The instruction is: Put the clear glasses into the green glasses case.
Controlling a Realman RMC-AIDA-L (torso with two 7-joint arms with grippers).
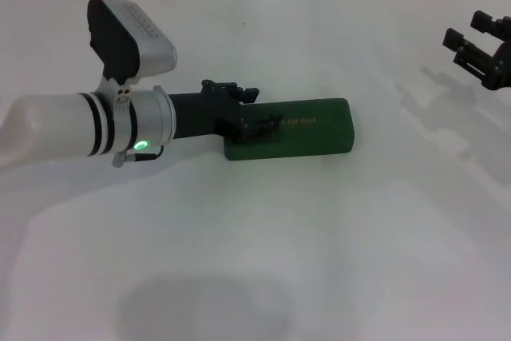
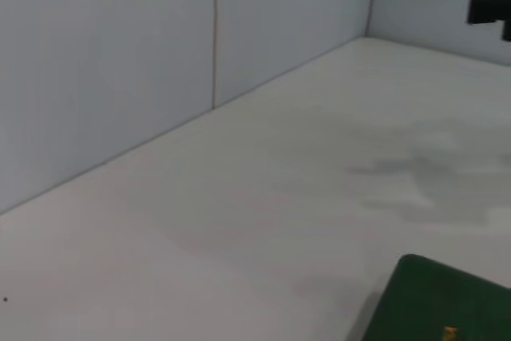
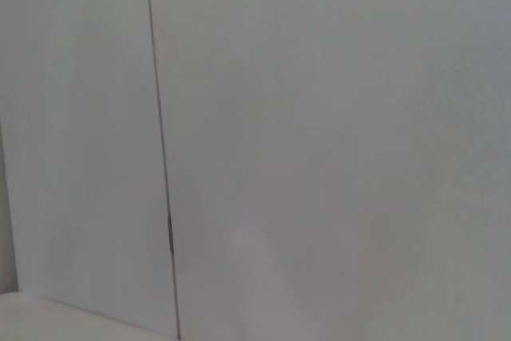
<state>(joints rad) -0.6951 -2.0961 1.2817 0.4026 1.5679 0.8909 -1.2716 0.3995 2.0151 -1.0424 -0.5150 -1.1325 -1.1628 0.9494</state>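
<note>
Left pincer point(image 1: 259, 124) — grip state indiscernible — rests on closed dark green rectangular glasses case point(image 1: 311, 135), bench point(image 1: 319, 261) centre; right pincer point(image 1: 479, 52) parked at two o'clock, spread.

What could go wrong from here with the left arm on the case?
1. The green glasses case lies closed and the clear glasses show in no view, so their being inside can't be confirmed.
2. The left gripper sits low on the lid's end; lifting away carelessly might drag the case across the table.
3. The right gripper is far off, unable to steady it.
</note>
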